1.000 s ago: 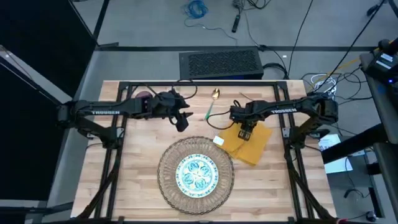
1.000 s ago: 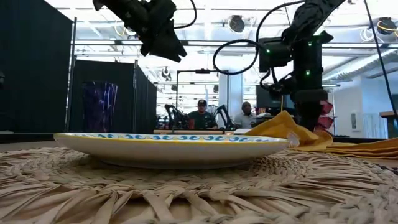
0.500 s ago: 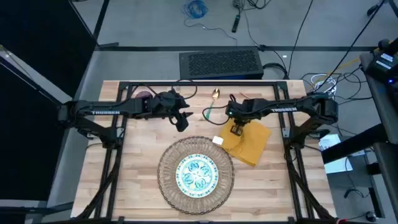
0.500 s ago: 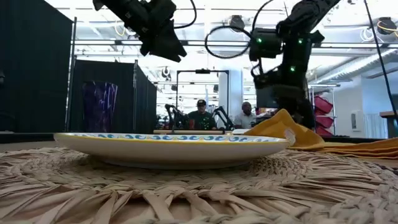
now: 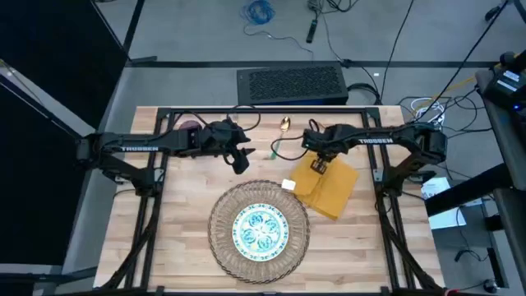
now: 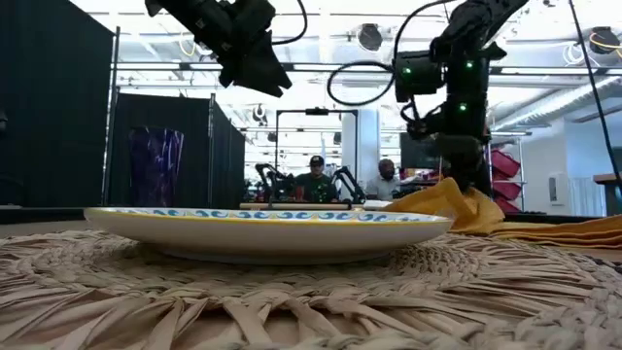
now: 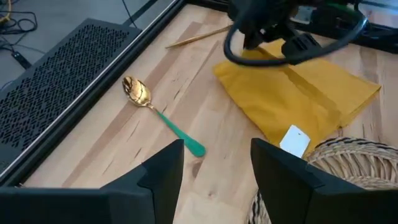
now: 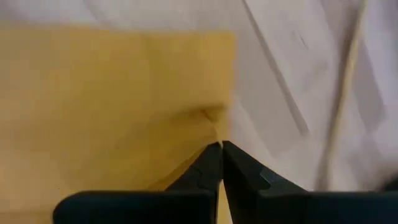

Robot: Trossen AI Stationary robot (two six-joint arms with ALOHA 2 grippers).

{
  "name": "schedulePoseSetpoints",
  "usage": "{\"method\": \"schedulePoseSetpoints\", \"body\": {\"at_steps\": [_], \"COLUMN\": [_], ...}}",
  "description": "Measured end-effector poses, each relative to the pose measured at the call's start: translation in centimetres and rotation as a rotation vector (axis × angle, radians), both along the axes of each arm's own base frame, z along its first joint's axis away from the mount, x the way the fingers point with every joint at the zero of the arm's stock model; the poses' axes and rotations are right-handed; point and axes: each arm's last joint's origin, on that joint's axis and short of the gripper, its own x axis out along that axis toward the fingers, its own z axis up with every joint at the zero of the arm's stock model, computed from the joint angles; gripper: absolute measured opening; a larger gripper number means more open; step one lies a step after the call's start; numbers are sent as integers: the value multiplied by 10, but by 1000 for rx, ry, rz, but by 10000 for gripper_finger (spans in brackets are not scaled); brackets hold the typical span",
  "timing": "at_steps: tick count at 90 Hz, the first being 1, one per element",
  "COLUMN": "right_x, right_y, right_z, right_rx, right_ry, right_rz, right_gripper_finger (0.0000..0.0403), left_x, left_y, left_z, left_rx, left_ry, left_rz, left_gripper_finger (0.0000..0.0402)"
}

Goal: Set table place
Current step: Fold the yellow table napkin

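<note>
Napkin (image 5: 329,186) lies on the table (image 5: 181,238) just beside the mat (image 5: 223,238), its tagged corner touching the mat's rim; the plate (image 5: 260,228) sits centred on the mat. Right gripper (image 5: 318,165) is down at the napkin's far corner, and the right wrist view shows its fingers (image 8: 208,167) pressed together with hardly a gap, yellow cloth right at the tips; whether any fabric is actually caught between them cannot be told. Left gripper (image 5: 241,159) hangs open above the table, left of the spoon (image 5: 279,140), which lies near the far edge. A thin gold utensil, probably the fork (image 7: 198,36), lies beyond the napkin.

Risk from here: with so little cloth at the tips, a lift or drag may slip off the corner, leaving the napkin crumpled. A firm pull could instead sweep the fold into the mat and nudge the plate, or push the spoon away.
</note>
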Motion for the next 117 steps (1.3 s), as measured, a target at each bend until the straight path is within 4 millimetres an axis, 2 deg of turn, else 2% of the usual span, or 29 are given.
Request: {"method": "schedulePoseSetpoints", "body": {"at_steps": [17,36,67,82,92,103,117], "right_x": [1,12,-12,-14,-13,-11,-5], "right_y": [0,-3,6,8,7,7,4], "right_z": [0,2,0,0,0,2,20], "right_rx": [-12,-15,66,103,103,99,86], "right_ry": [-8,-139,88,113,105,91,84], "right_rz": [-11,-5,-97,-81,-62,-57,-34], "right_gripper_finger": [0,0,0,4,28,76,137], "left_x": [0,0,0,0,0,0,0], "left_y": [0,0,0,0,0,0,0], "left_z": [0,0,0,0,0,0,0], "left_rx": [0,0,0,0,-1,-1,-1], "left_ry": [0,0,1,1,0,-1,-3], "left_rz": [0,-1,-1,-1,-1,0,0], "left_gripper_finger": [171,171,171,171,171,171,171]}}
